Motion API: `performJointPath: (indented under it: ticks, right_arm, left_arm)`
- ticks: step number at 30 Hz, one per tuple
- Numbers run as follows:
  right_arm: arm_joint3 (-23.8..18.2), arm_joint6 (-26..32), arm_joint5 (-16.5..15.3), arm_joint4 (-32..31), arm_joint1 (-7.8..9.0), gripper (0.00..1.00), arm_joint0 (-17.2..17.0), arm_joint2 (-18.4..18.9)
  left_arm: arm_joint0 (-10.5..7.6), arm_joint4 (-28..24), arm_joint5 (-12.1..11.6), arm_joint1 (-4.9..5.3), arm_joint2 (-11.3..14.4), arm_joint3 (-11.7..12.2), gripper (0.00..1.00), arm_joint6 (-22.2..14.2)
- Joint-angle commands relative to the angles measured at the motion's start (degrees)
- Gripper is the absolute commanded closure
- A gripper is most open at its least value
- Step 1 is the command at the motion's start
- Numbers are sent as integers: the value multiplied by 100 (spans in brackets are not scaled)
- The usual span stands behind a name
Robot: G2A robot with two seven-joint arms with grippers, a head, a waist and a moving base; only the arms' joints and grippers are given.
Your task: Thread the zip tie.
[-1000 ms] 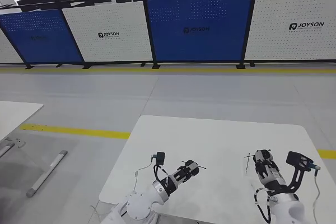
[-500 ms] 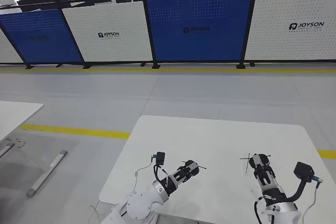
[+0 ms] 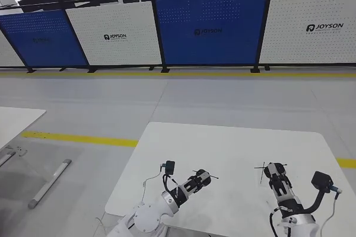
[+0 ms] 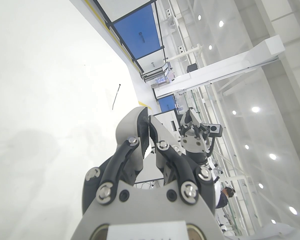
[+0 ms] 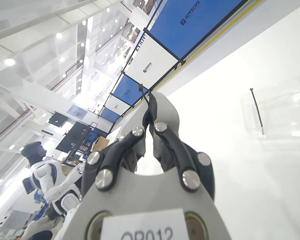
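Your right gripper (image 5: 151,99) jaws clamp a zip tie (image 5: 141,87), left gripper (image 4: 147,116) jaws pinch a black tie (image 3: 214,176), spare tie (image 4: 116,96) lies on table (image 4: 40,76).

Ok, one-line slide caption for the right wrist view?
Right gripper shut on a black zip tie, head protruding; second zip tie at a clear fixture on the white table.

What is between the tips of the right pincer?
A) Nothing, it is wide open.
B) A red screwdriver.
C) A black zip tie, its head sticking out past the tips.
C: the right pincer is shut on the black zip tie, whose head pokes out beyond its tips.
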Motion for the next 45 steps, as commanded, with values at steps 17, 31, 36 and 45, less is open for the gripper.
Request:
performJointPath:
  ticks: [17, 31, 36, 45]
  right_arm:
    - [0, 0, 0, 0, 0, 100, 0, 0]
    - [0, 0, 0, 0, 0, 100, 0, 0]
    - [84, -157, -266, 155, -19, 100, -14, -35]
    - [-103, -520, -815, 774, -20, 100, -871, 214]
  left_arm:
    - [-75, 388, 129, 14, 127, 41, 100, -178]
    - [-75, 388, 129, 14, 127, 41, 100, -178]
    - [-75, 388, 129, 14, 127, 41, 100, -178]
    - [-75, 388, 129, 14, 127, 41, 100, -178]
